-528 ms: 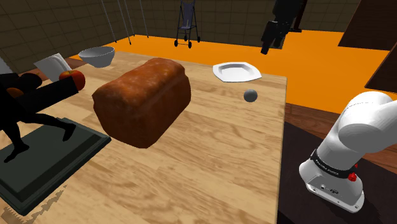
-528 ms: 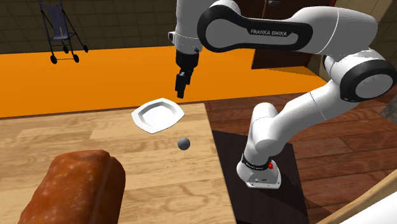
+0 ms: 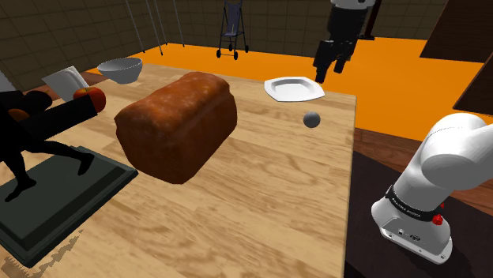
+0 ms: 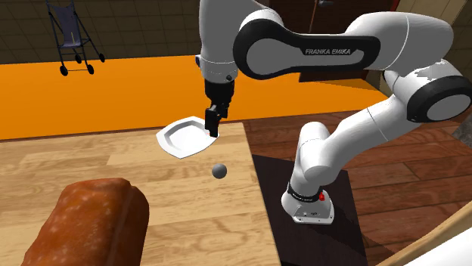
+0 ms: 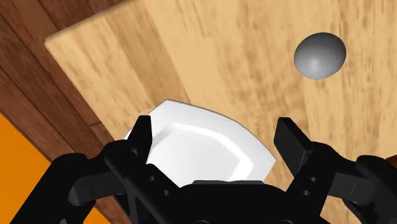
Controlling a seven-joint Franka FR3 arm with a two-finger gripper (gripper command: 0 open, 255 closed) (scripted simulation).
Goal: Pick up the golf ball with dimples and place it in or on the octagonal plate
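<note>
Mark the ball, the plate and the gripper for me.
ball (image 3: 311, 119): shoulder view, middle of its grey surface.
plate (image 3: 294, 88): shoulder view, bare white centre.
gripper (image 5: 216, 130): wrist view, midway between its open fingertips.

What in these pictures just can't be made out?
- Ball: dimples too small to see; it looks plain grey.
- Plate: partly hidden behind the claw in the wrist view.
- Loaf: cut off by the second exterior view's bottom edge.
- Black figure: too dark to identify, cut by the shoulder view's left edge.
</note>
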